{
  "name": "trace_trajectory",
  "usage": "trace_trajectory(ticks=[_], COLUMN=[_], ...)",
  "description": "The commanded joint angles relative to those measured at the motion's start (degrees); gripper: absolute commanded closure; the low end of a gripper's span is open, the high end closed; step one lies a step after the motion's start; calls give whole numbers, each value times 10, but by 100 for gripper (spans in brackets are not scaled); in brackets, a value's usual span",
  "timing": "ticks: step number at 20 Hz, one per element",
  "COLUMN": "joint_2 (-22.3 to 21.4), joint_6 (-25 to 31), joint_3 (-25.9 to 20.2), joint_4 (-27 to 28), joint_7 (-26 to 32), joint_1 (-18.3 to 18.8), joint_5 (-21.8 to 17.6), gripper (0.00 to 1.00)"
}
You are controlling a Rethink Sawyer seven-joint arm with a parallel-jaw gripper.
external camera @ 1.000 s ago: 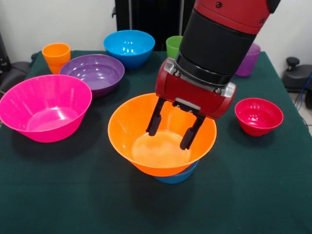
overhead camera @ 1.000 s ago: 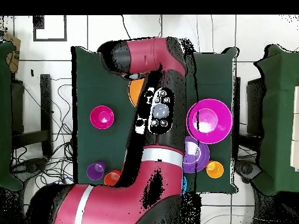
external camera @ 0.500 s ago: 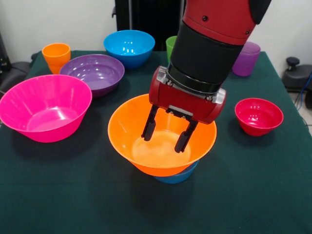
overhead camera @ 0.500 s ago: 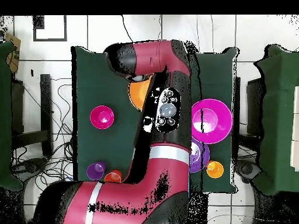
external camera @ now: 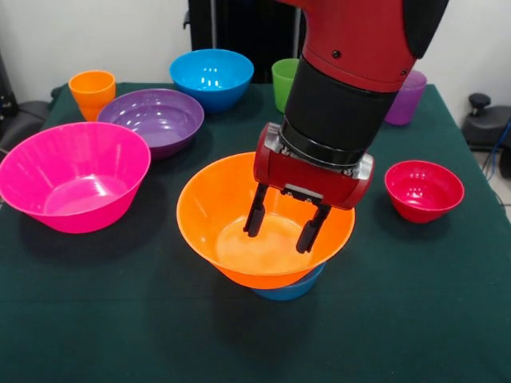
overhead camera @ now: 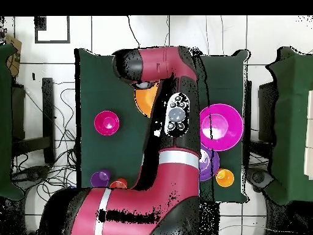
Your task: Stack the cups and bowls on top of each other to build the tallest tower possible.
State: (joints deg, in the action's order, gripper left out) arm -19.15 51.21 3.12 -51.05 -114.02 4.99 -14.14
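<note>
Orange bowl [external camera: 239, 215] sits on small light-blue bowl [external camera: 291, 287] mid-table; gripper [external camera: 279, 229] hangs above it, 2 fingers spread, grasping nothing. No cup visible inside.

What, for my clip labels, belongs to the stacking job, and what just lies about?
Job: gripper, open; large orange bowl on small light-blue bowl; pink bowl; purple bowl; blue bowl; red bowl; yellow-orange cup; green cup; purple cup; red-orange cup.
Lying about: floor cables; black gear beside table.
</note>
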Motion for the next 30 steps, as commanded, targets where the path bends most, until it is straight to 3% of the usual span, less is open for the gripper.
trace_trajectory(ticks=[1, 30], joint_2=[23, 21], joint_6=[-14, -17], joint_3=[-84, -114], joint_4=[-76, -95], joint_7=[160, 139], joint_1=[13, 21], joint_5=[-33, -44], gripper=[0, 0])
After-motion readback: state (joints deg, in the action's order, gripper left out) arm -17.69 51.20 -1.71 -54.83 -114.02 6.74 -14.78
